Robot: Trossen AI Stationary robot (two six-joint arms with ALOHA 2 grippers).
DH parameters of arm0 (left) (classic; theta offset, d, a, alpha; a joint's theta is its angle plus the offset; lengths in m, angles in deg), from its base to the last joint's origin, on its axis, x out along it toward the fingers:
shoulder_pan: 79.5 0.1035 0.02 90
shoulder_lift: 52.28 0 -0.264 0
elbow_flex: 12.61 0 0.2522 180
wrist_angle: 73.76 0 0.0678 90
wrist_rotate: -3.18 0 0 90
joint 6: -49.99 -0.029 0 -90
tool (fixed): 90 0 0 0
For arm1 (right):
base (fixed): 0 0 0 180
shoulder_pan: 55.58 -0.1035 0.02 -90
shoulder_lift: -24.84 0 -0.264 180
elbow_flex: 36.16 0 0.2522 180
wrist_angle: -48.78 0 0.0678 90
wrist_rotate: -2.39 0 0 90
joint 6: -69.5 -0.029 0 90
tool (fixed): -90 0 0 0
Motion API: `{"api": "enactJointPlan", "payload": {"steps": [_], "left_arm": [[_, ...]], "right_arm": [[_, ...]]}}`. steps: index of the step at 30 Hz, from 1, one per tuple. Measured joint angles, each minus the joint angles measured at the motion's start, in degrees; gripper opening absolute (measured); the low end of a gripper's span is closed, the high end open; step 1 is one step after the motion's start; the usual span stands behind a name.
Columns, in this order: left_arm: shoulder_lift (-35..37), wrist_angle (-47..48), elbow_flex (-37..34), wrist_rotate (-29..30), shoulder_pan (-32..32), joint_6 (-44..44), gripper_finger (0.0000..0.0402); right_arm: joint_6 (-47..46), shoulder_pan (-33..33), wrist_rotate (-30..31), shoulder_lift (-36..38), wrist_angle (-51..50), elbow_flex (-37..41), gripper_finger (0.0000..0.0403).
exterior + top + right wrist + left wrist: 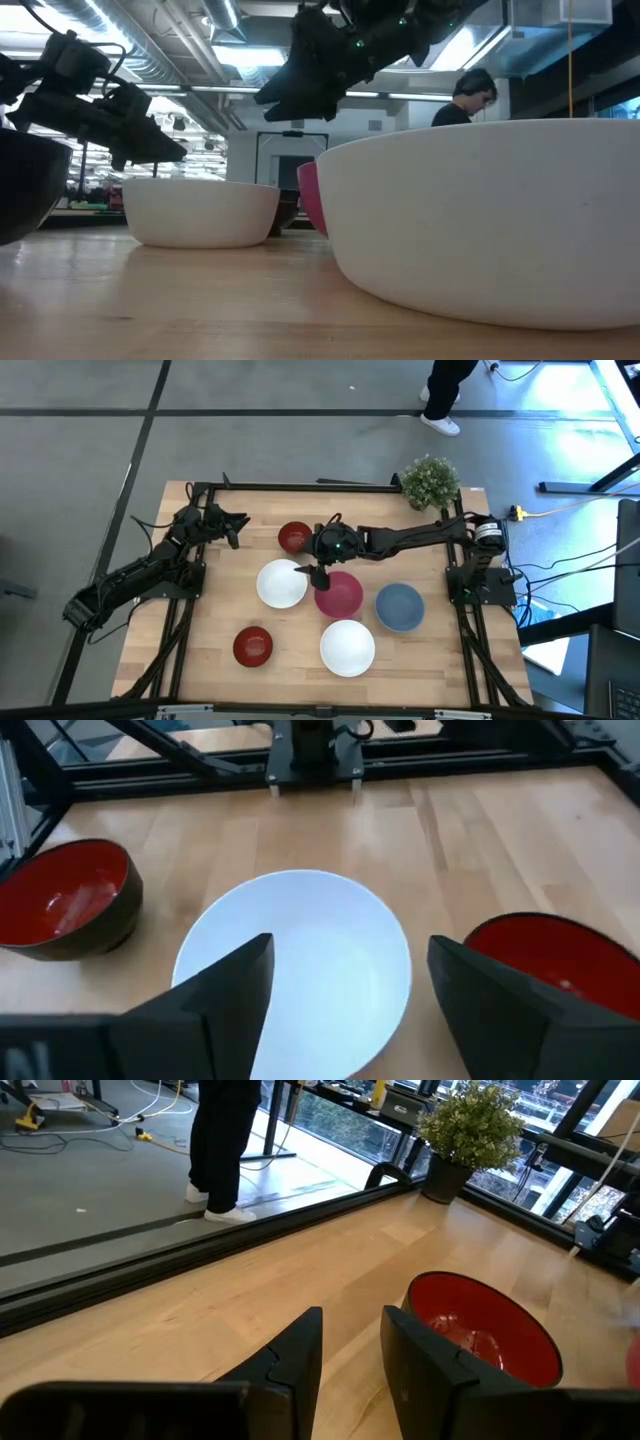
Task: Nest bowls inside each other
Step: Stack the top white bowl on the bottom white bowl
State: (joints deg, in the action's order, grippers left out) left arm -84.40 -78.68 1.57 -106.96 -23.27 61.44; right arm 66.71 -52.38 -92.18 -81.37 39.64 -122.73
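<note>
Bare table (215,635) lies open at the left; white bowl (281,583) and pink bowl (339,594) crowd the centre.

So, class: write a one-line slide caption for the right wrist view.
Right gripper, fingers open, hovers over a white bowl flanked by two dark red bowls.

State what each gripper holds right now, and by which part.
Nothing is held. The right gripper hangs open over the white bowl, touching nothing. The left gripper is open too, empty, near a dark red bowl.
</note>
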Motion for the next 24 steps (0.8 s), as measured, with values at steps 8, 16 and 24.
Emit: {"api": "enactJointPlan", "payload": {"steps": [8, 16, 24], "left_arm": [[-0.02, 0.02, 0.01, 0.0, 0.0, 0.0, 0.0099], [0.0, -0.02, 0.0, 0.0, 0.0, 0.0, 0.0099], [-0.01, 0.0, 0.0, -0.02, 0.0, 0.0, 0.0099]], "right_arm": [[-4.07, -0.04, 3.81, -3.41, 1.11, -0.02, 0.0263], [-9.12, 0.37, 7.92, -5.99, 0.51, -0.02, 0.0262], [-16.58, -0.49, 9.02, -5.97, -2.18, -0.02, 0.0262]]}}
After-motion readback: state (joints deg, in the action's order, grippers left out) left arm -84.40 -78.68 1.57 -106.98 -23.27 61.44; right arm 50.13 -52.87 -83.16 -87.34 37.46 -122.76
